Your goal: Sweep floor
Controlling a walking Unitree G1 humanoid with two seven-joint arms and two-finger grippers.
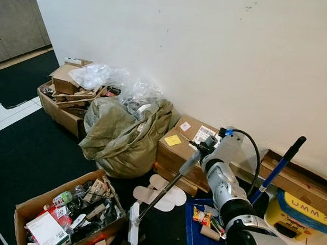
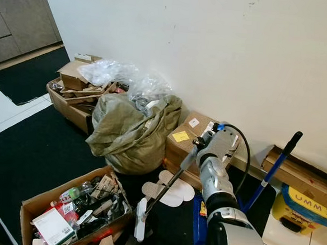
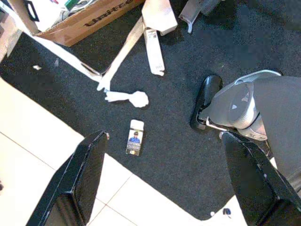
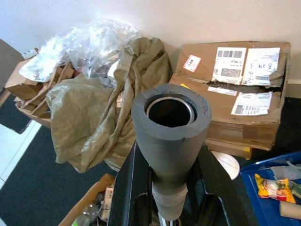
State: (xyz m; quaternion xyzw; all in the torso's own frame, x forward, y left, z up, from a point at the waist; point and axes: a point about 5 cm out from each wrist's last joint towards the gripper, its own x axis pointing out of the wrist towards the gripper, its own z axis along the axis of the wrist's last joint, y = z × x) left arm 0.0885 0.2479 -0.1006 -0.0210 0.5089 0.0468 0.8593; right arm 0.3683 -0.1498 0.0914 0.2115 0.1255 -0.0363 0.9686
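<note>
Hanging wide apart over the black carpet's edge, the left gripper [image 3: 160, 179] holds nothing, while the right gripper [image 4: 167, 197], fingers clamped on the broom handle [image 1: 170, 187], stands beside the olive sack [image 1: 126, 137].

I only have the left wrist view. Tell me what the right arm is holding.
Observer: The right gripper is shut on the broom handle, at its grey foam grip.
Operator: Give me the broom head's position.
Observer: The broom head is down on the black carpet, beside the open cardboard box of clutter.
Operator: Name what lies beyond it.
Observer: A green sack slumped by the wall, with stacked parcels to its right.
</note>
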